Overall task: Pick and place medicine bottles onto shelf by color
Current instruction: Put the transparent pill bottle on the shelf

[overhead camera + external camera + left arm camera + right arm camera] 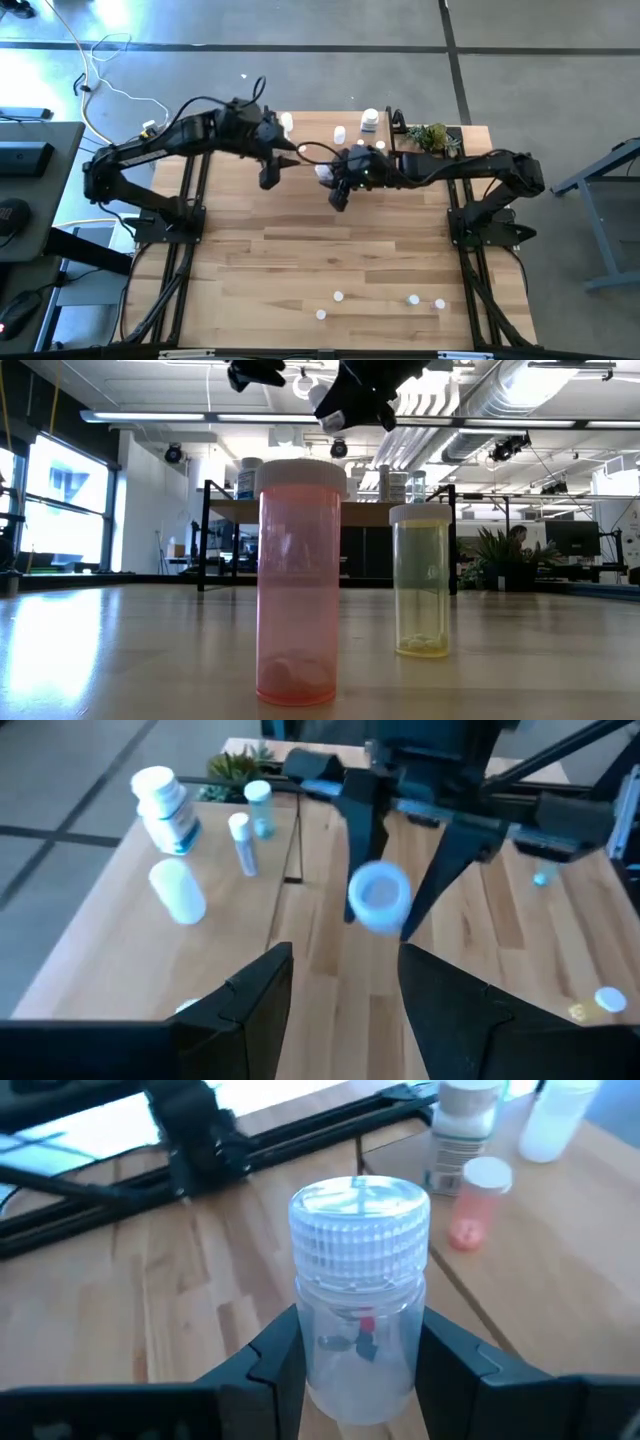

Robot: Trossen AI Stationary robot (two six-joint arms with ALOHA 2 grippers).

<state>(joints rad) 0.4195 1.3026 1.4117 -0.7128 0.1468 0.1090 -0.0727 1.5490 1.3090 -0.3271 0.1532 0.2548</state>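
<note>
My right gripper [358,1370] is shut on a small clear medicine bottle [360,1310] with a white ribbed cap. It holds the bottle above the table's middle, just in front of the shelf [315,125]. In the left wrist view the same bottle [378,897] shows between the right arm's fingers. My left gripper [345,995] hovers to the left of it, open with nothing between its fingers. Several bottles stand on the shelf [370,510]. A pink bottle [297,590] and a yellow bottle [422,580] stand on their bases near the table's front edge. My right gripper pinches the clear bottle's body [330,1355] between its two fingers, below the white cap [360,1230]. The fingers come slanting down from the table's right side. The bottle is lifted clear of the table, roughly upright with its cap up.
A green plant sprig [435,137] sits at the far right beside the shelf. Several small bottles [338,296] stand scattered near the front edge. Bare wooden tabletop [300,240] lies between them and the grippers.
</note>
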